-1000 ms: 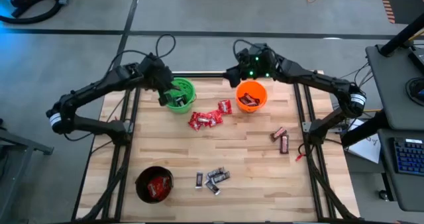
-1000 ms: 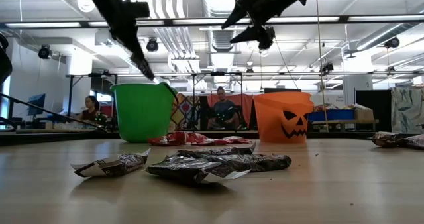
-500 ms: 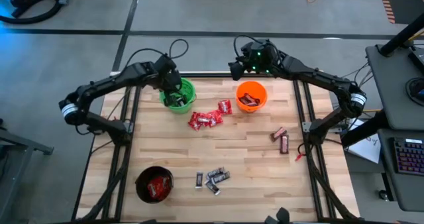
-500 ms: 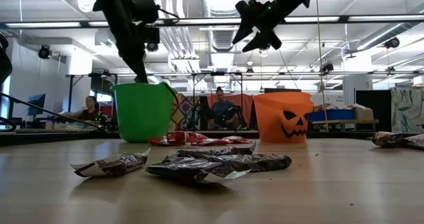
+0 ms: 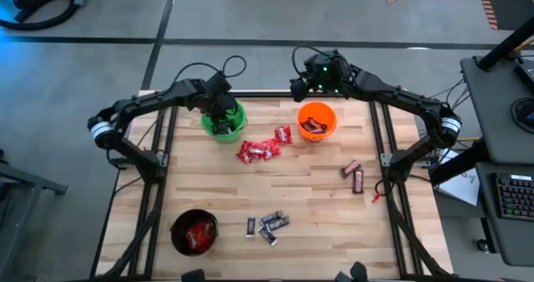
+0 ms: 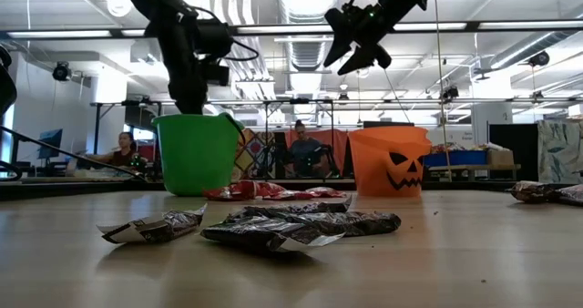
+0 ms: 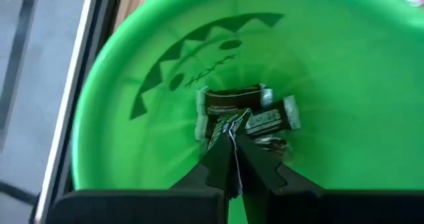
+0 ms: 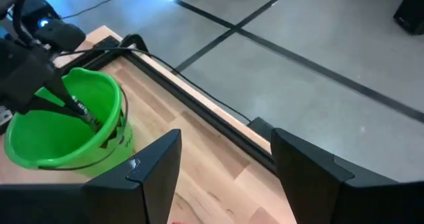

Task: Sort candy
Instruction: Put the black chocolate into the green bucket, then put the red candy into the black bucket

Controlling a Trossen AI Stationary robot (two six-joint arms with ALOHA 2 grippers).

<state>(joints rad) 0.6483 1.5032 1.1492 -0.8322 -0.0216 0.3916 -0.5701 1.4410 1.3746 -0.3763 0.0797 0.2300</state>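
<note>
My left gripper (image 5: 220, 120) points down into the green bucket (image 5: 224, 119), shut on a small black-silver candy bar; its fingertips sit below the rim in the low view (image 6: 196, 153). A few more black-silver bars (image 7: 233, 99) lie on that bucket's bottom. My right gripper (image 8: 225, 177) is open and hovers over the table's far edge beside the orange bucket (image 5: 316, 120). On the table lie red packets (image 5: 259, 151), brown-red bars (image 5: 354, 174) and black-silver bars (image 5: 267, 225). My left gripper pinches a black-silver bar (image 7: 222, 126) between its two fingertips (image 7: 246, 159), coming from above and pointing down into the green bucket. The bar (image 8: 84, 111) hangs at the fingertips inside the bucket, above the bars on its bottom.
A black bucket (image 5: 193, 232) holding red packets stands near the table's near left corner. The orange bucket holds brown-red candy. Bare wood lies between the candy piles. People sit beyond the table's far edge (image 6: 305, 148).
My left gripper has swung from the green bucket's left rim to over its middle, tipped more upright and dipped down into the bucket, staying shut on the bar. My right gripper has sunk slightly by the orange bucket.
</note>
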